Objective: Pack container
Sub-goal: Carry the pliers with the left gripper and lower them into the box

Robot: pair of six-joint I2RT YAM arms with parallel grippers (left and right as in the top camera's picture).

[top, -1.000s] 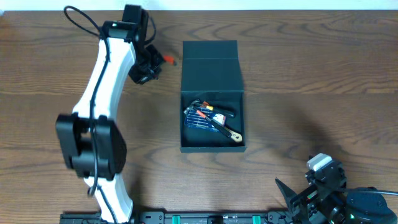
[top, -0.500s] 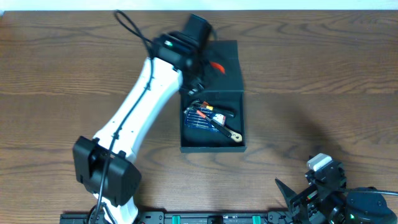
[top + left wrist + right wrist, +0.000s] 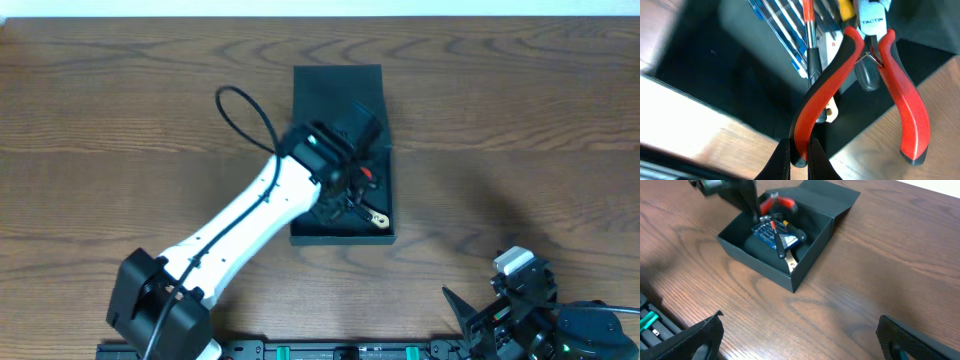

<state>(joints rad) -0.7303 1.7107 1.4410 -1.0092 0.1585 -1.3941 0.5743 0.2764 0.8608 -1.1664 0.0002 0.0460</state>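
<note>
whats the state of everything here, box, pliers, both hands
container: open, lid flap folded back
red-handled pliers: handles spread, held by one handle over the container's opening
left hand: shut on one pliers handle
right hand: open, empty, away from the container
blue packet: lying inside the container

Overhead, at frame centre, the white left arm (image 3: pixel 250 215) hides most contents of the dark teal-black square cardboard box (image 3: pixel 340 238), and the left wrist view's top edge crops the red-handled pliers (image 3: pixel 900 110).
</note>
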